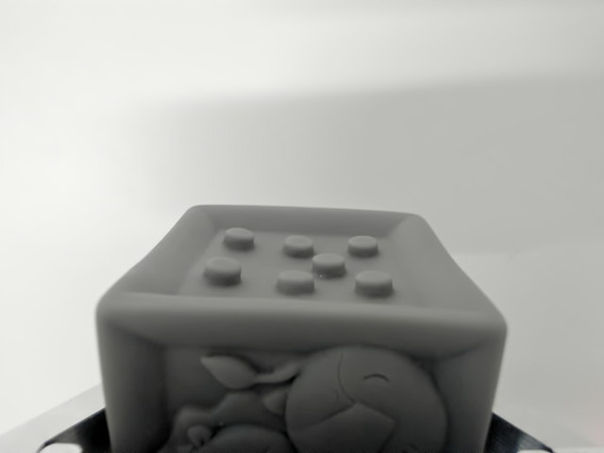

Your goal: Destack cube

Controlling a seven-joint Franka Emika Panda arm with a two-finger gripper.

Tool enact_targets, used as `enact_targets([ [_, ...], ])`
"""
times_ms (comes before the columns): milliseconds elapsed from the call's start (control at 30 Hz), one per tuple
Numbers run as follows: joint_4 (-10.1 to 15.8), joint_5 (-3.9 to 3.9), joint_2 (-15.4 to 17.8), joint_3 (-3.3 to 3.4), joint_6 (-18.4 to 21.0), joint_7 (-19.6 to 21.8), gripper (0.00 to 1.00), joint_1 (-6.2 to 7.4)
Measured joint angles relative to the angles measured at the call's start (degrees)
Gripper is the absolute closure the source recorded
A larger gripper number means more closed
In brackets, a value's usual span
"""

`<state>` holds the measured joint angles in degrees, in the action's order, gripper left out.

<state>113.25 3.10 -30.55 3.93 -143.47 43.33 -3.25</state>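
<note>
A grey cube (300, 321) fills the lower middle of the wrist view. Its top face is a recessed panel with several raised round dots, and its near face carries an embossed cartoon figure. My gripper (298, 436) straddles it: a dark fingertip (83, 427) shows at the cube's left side and another at the wrist view's right (515, 440), both pressed against the cube's flanks. The gripper looks shut on the cube. Whatever lies under the cube is hidden below the frame.
Behind the cube there is only a plain white surface (302, 113) with a soft grey shadow band across it. No other object is in view.
</note>
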Motion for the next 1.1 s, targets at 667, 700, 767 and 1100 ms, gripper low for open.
enact_targets([
  [667,-3.8,0.00,-4.5,-0.43,-0.8,3.5,1.00,1.67],
  [700,-3.9,0.00,-5.0,-0.43,-1.1,3.5,1.00,1.66],
  [767,-4.1,0.03,-6.0,-0.44,-1.8,3.5,1.00,1.65],
  [1100,-5.1,0.29,-9.1,-0.63,-4.0,3.5,1.00,1.54],
])
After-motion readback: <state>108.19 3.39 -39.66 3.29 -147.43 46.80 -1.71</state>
